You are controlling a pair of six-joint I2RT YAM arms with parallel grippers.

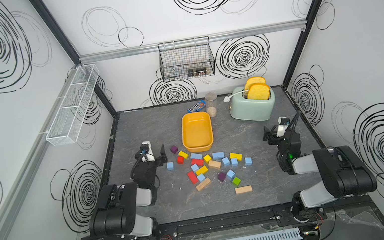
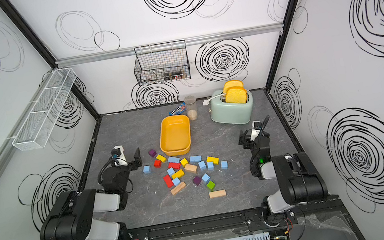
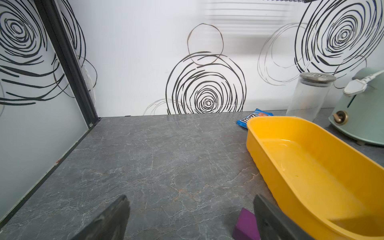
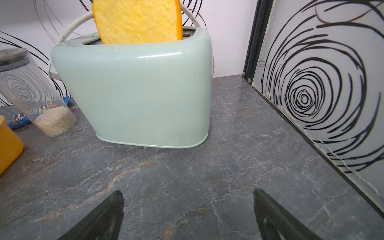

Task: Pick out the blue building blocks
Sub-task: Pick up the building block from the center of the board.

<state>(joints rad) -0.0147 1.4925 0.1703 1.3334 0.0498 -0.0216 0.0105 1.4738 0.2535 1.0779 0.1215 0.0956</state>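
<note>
It seems to be a robot lab test cell: swirl-printed panel walls [image 1: 170, 24], black frame posts [image 1: 54, 30], two robot arms [image 1: 116, 211] mounted at the table [image 1: 173, 207] edge, a toaster [image 1: 252, 111].

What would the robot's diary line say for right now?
left end effector: open, empty | right end effector: open, empty | blue building blocks: none picked, loose on table | yellow tub: empty

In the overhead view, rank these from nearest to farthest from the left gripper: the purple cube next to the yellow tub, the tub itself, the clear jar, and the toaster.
1. The purple cube, just right of the left gripper.
2. The yellow tub, just beyond the cube.
3. The clear jar, past the tub's far end.
4. The toaster, back right.
</note>
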